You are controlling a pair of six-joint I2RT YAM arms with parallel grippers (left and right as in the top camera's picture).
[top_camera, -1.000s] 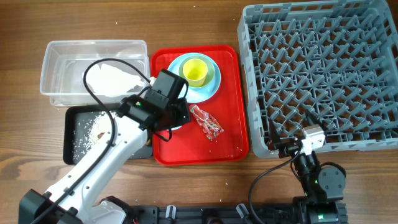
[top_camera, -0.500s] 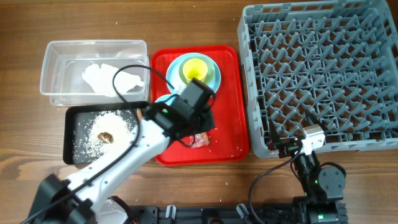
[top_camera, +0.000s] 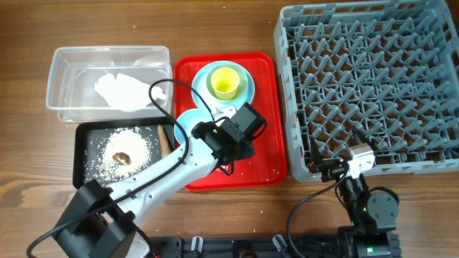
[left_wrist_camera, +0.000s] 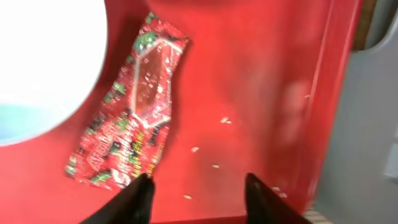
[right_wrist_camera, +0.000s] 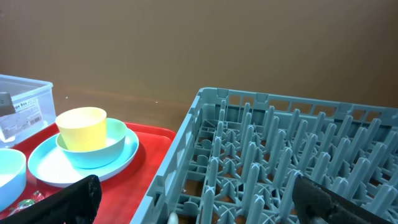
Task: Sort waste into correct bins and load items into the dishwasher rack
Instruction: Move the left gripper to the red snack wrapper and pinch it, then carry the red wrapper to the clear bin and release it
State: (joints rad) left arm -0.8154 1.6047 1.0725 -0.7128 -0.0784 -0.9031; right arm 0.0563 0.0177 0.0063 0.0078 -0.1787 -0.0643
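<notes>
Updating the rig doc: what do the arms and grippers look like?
Left arm: white links, black joints and wrist housing, with a black cable looping above it. Right arm: black joints, with a white block on the wrist. Left gripper and right gripper are both black-fingered.

Your left arm (top_camera: 154,174) wears white shells, black joints and a looping black cable (top_camera: 179,83) (its fingertips (left_wrist_camera: 135,200) are black too).

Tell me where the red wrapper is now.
In the left wrist view, the small red wrapper lies left of centre on the red tray, beside the small light blue bowl, ahead of the left gripper.
</notes>
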